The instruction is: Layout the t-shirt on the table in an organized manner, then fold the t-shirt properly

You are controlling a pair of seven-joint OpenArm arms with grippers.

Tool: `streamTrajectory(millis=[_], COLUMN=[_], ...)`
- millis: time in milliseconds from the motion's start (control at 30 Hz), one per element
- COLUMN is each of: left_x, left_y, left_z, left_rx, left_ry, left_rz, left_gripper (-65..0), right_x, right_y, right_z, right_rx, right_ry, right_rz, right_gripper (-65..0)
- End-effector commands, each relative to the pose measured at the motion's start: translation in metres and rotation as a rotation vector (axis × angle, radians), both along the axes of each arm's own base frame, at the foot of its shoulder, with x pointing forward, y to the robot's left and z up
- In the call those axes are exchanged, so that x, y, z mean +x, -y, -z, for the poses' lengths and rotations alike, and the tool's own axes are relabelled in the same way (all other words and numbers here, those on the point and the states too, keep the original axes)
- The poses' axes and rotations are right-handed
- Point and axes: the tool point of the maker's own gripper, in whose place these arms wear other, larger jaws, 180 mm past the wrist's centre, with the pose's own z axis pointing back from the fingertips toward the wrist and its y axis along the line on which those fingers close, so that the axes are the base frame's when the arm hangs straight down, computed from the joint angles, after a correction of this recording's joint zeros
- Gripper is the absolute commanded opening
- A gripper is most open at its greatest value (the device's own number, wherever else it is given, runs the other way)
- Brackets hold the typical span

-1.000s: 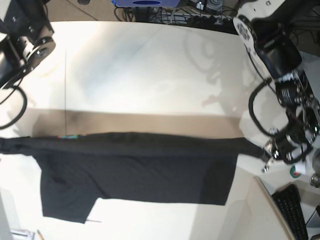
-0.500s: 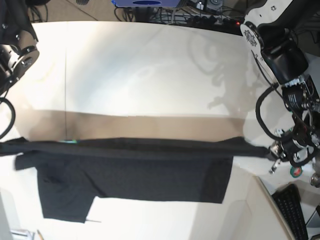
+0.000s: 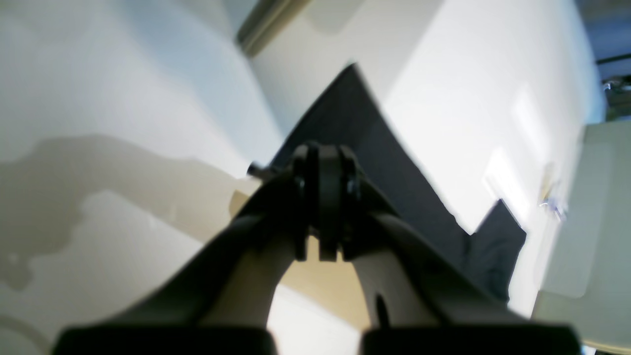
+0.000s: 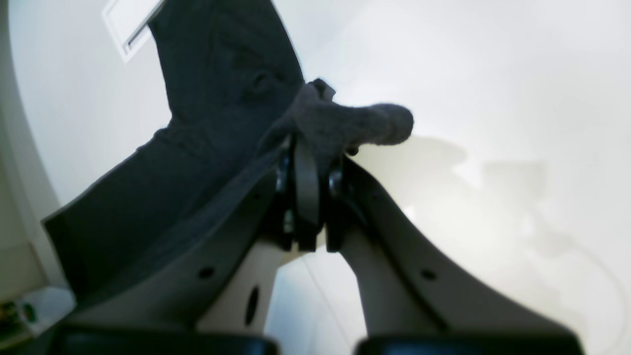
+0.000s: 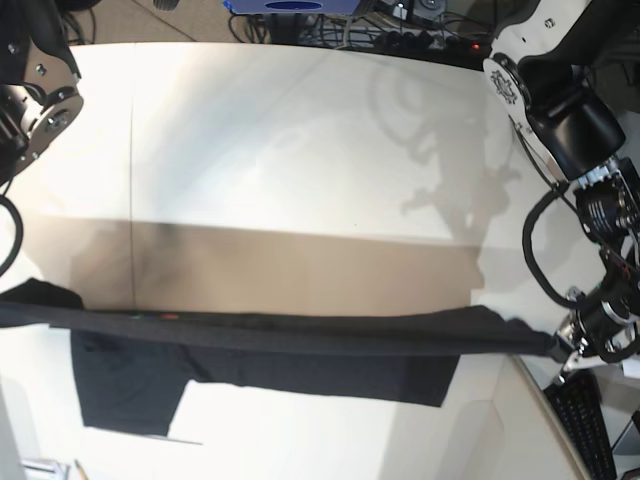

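The black t-shirt point(image 5: 300, 335) is stretched as a taut band across the near part of the off-white table point(image 5: 300, 150), and its lower part point(image 5: 130, 395) lies flat on the table. My left gripper point(image 5: 557, 347) at the right end is shut on the t-shirt's edge point(image 3: 394, 167), its jaws pressed together point(image 3: 319, 162). My right gripper point(image 4: 308, 148) is shut on the other end, where a bunch of fabric point(image 4: 365, 123) sticks out past the tips. In the base view that gripper is past the left edge. A trace of the coloured print point(image 5: 150, 316) shows.
A thin seam line point(image 5: 132, 180) runs down the table's left part. A black keyboard point(image 5: 590, 420) lies beyond the table's right corner. Cables point(image 5: 420, 25) and a blue object point(image 5: 290, 5) sit behind the far edge. The right arm's base point(image 5: 30, 90) stands at the upper left.
Both grippers have pulled the held edge of the t-shirt toward the near side of the table. The band is tauter and covers more of the flat part.
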Motion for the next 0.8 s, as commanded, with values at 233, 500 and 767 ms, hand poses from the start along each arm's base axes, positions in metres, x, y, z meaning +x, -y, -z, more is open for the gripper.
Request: streamTrajectory(millis=[233, 500, 767], left_x=[0.002, -0.089, -0.142], left_y=[-0.006, -0.008, -0.024], left_z=[-0.023, 0.052, 0.088], left_rx=[0.023, 0.107, 0.181], left_ry=[0.028, -0.184, -0.28], left_rz=[0.01, 0.023, -0.009], left_gripper=[-65.0, -65.0, -65.0], right_x=[-0.004, -0.086, -0.159], right_y=[0.009, -0.023, -0.056], right_z=[-0.027, 0.068, 0.136], right_rx=[-0.051, -0.098, -0.089], right_ry=[0.037, -0.19, -0.259], right_rz=[0.007, -0.14, -0.151], right_gripper=[-65.0, -65.0, -65.0])
